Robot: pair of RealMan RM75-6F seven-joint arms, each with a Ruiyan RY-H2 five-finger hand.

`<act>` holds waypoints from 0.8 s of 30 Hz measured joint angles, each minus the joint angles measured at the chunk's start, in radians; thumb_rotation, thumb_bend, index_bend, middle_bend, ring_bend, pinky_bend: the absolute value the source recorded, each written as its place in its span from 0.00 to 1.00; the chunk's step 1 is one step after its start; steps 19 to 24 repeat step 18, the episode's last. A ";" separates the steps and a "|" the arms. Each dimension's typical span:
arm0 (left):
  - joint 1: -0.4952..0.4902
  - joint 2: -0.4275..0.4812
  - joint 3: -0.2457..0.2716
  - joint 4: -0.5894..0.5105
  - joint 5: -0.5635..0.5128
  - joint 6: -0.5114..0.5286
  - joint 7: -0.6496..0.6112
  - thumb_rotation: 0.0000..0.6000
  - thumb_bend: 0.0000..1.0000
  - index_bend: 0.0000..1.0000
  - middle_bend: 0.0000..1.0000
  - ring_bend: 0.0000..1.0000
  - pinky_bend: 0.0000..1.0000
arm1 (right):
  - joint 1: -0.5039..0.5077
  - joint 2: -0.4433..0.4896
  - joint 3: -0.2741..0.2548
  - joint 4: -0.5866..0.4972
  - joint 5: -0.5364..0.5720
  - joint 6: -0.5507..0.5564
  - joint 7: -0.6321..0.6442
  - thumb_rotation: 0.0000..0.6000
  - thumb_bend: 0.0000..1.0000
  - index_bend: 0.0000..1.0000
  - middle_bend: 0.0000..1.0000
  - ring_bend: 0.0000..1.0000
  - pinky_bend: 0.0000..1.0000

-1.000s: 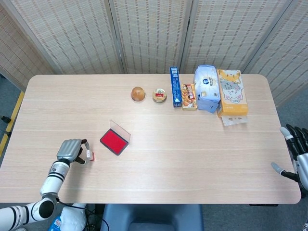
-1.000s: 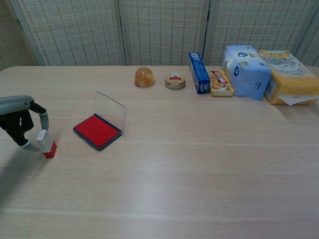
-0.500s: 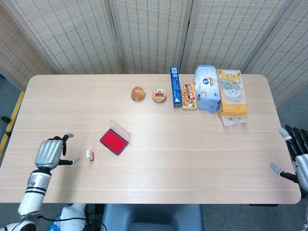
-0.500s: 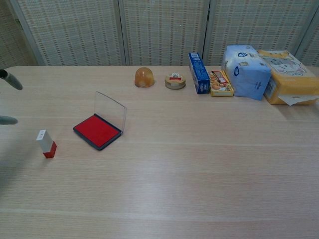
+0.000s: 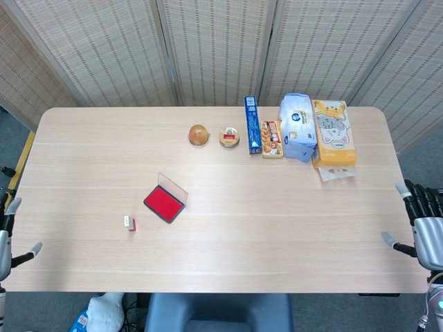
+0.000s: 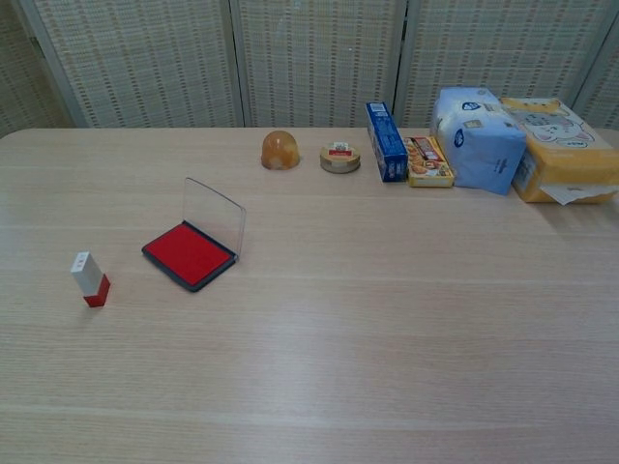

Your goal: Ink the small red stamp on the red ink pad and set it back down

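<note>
The small stamp [image 5: 129, 223] [image 6: 89, 278], white on top with a red base, stands alone on the table left of the red ink pad [image 5: 164, 203] [image 6: 190, 254]. The pad lies open with its clear lid tilted up. My left hand [image 5: 5, 235] sits at the far left edge of the head view, off the table, fingers spread and holding nothing. My right hand [image 5: 422, 228] hangs off the table's right edge, fingers apart and empty. Neither hand shows in the chest view.
Along the back of the table [image 5: 277, 228] stand a round orange object [image 5: 199, 135], a small tin [image 5: 230, 137], a blue box [image 5: 252, 124], a snack pack [image 5: 272, 139], a blue tissue pack [image 5: 297, 127] and a yellow tissue pack [image 5: 332, 133].
My left hand let go of the stamp and drew back left, off the table edge. The stamp stays standing where it was set. My right hand barely shifted.
</note>
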 measured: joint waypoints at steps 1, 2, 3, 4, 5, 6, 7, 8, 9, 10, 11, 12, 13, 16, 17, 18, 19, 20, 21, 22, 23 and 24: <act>0.009 -0.002 -0.002 0.009 0.005 0.003 -0.020 1.00 0.11 0.00 0.00 0.00 0.29 | 0.000 -0.004 0.005 -0.006 0.020 -0.005 -0.011 1.00 0.15 0.00 0.00 0.00 0.00; 0.016 -0.002 -0.003 0.015 0.008 0.002 -0.039 1.00 0.11 0.00 0.00 0.00 0.28 | -0.001 -0.011 0.013 -0.014 0.046 -0.009 -0.027 1.00 0.15 0.00 0.00 0.00 0.00; 0.023 0.001 -0.004 0.019 0.016 0.001 -0.055 1.00 0.11 0.00 0.00 0.00 0.28 | -0.002 -0.016 0.019 -0.020 0.066 -0.012 -0.042 1.00 0.15 0.00 0.00 0.00 0.00; 0.028 0.005 -0.005 0.021 0.026 0.001 -0.060 1.00 0.11 0.00 0.00 0.00 0.27 | -0.003 -0.022 0.024 -0.025 0.083 -0.013 -0.058 1.00 0.15 0.00 0.00 0.00 0.00; 0.034 0.008 -0.006 0.022 0.037 0.002 -0.061 1.00 0.11 0.00 0.00 0.00 0.26 | -0.004 -0.029 0.030 -0.030 0.099 -0.014 -0.079 1.00 0.15 0.00 0.00 0.00 0.00; 0.041 0.012 -0.008 0.023 0.053 0.004 -0.059 1.00 0.11 0.00 0.00 0.00 0.25 | -0.004 -0.034 0.033 -0.034 0.107 -0.015 -0.095 1.00 0.15 0.00 0.00 0.00 0.00; 0.046 0.014 -0.009 0.023 0.065 0.007 -0.058 1.00 0.11 0.00 0.00 0.00 0.22 | -0.005 -0.039 0.035 -0.039 0.111 -0.017 -0.109 1.00 0.15 0.00 0.00 0.00 0.00; 0.052 0.016 -0.011 0.024 0.076 0.009 -0.057 1.00 0.11 0.00 0.00 0.00 0.21 | -0.005 -0.044 0.036 -0.047 0.113 -0.018 -0.121 1.00 0.15 0.00 0.00 0.00 0.00; 0.056 0.016 -0.013 0.025 0.084 0.009 -0.057 1.00 0.11 0.00 0.00 0.00 0.19 | -0.006 -0.045 0.036 -0.051 0.110 -0.017 -0.124 1.00 0.15 0.00 0.00 0.00 0.00; 0.059 0.017 -0.014 0.026 0.092 0.006 -0.056 1.00 0.11 0.00 0.00 0.00 0.18 | -0.007 -0.046 0.035 -0.052 0.106 -0.016 -0.123 1.00 0.15 0.00 0.00 0.00 0.00; 0.060 0.017 -0.015 0.028 0.095 0.002 -0.054 1.00 0.11 0.00 0.00 0.00 0.17 | -0.009 -0.045 0.033 -0.052 0.098 -0.013 -0.119 1.00 0.15 0.00 0.00 0.00 0.00; 0.061 0.015 -0.017 0.029 0.096 -0.005 -0.049 1.00 0.11 0.00 0.00 0.00 0.17 | -0.010 -0.044 0.032 -0.052 0.092 -0.011 -0.114 1.00 0.15 0.00 0.00 0.00 0.00; 0.061 0.014 -0.019 0.031 0.096 -0.009 -0.042 1.00 0.11 0.00 0.00 0.00 0.16 | -0.012 -0.043 0.031 -0.052 0.086 -0.008 -0.109 1.00 0.15 0.00 0.00 0.00 0.00; 0.061 0.005 -0.027 0.034 0.095 -0.030 -0.012 1.00 0.11 0.00 0.00 0.00 0.16 | -0.016 -0.038 0.029 -0.048 0.069 0.002 -0.093 1.00 0.15 0.00 0.00 0.00 0.00; 0.061 0.002 -0.030 0.035 0.094 -0.037 -0.005 1.00 0.11 0.00 0.00 0.00 0.15 | -0.017 -0.036 0.028 -0.046 0.063 0.007 -0.088 1.00 0.15 0.00 0.00 0.00 0.00; 0.061 -0.002 -0.034 0.036 0.093 -0.047 0.003 1.00 0.11 0.00 0.00 0.00 0.15 | -0.018 -0.036 0.028 -0.045 0.059 0.010 -0.085 1.00 0.15 0.00 0.00 0.00 0.00; 0.061 -0.002 -0.034 0.036 0.093 -0.047 0.003 1.00 0.11 0.00 0.00 0.00 0.15 | -0.018 -0.036 0.028 -0.045 0.059 0.010 -0.085 1.00 0.15 0.00 0.00 0.00 0.00; 0.061 -0.002 -0.034 0.036 0.093 -0.047 0.003 1.00 0.11 0.00 0.00 0.00 0.15 | -0.018 -0.036 0.028 -0.045 0.059 0.010 -0.085 1.00 0.15 0.00 0.00 0.00 0.00; 0.061 -0.002 -0.034 0.036 0.093 -0.047 0.003 1.00 0.11 0.00 0.00 0.00 0.15 | -0.018 -0.036 0.028 -0.045 0.059 0.010 -0.085 1.00 0.15 0.00 0.00 0.00 0.00; 0.061 -0.002 -0.034 0.036 0.093 -0.047 0.003 1.00 0.11 0.00 0.00 0.00 0.15 | -0.018 -0.036 0.028 -0.045 0.059 0.010 -0.085 1.00 0.15 0.00 0.00 0.00 0.00; 0.061 -0.002 -0.034 0.036 0.093 -0.047 0.003 1.00 0.11 0.00 0.00 0.00 0.15 | -0.018 -0.036 0.028 -0.045 0.059 0.010 -0.085 1.00 0.15 0.00 0.00 0.00 0.00; 0.061 -0.002 -0.034 0.036 0.093 -0.047 0.003 1.00 0.11 0.00 0.00 0.00 0.15 | -0.018 -0.036 0.028 -0.045 0.059 0.010 -0.085 1.00 0.15 0.00 0.00 0.00 0.00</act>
